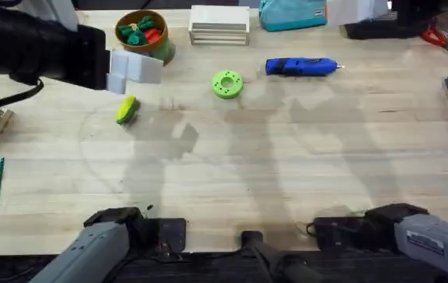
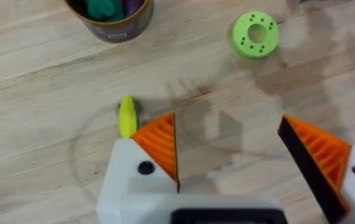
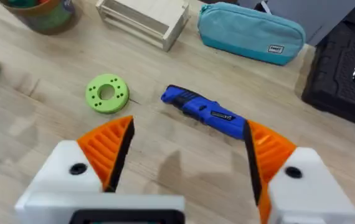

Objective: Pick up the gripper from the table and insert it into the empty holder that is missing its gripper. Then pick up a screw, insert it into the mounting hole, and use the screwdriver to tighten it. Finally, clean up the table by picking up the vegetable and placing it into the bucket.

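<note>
I judge I'm on the cleanup step. The toy corn [image 1: 126, 111] lies on the table at about seven o'clock from the bucket [image 1: 145, 35] — near, not touching. My left gripper [image 2: 227, 155] hangs over it, jaws spread, empty. Next I must lower and close on the corn. My right gripper [image 3: 187, 149] is spread too — above the blue screwdriver [image 3: 205, 112].

A workshop bench: pale wood table [image 1: 287, 157], screwdriver [image 1: 301, 67], black toolcase [image 3: 345, 68].
</note>
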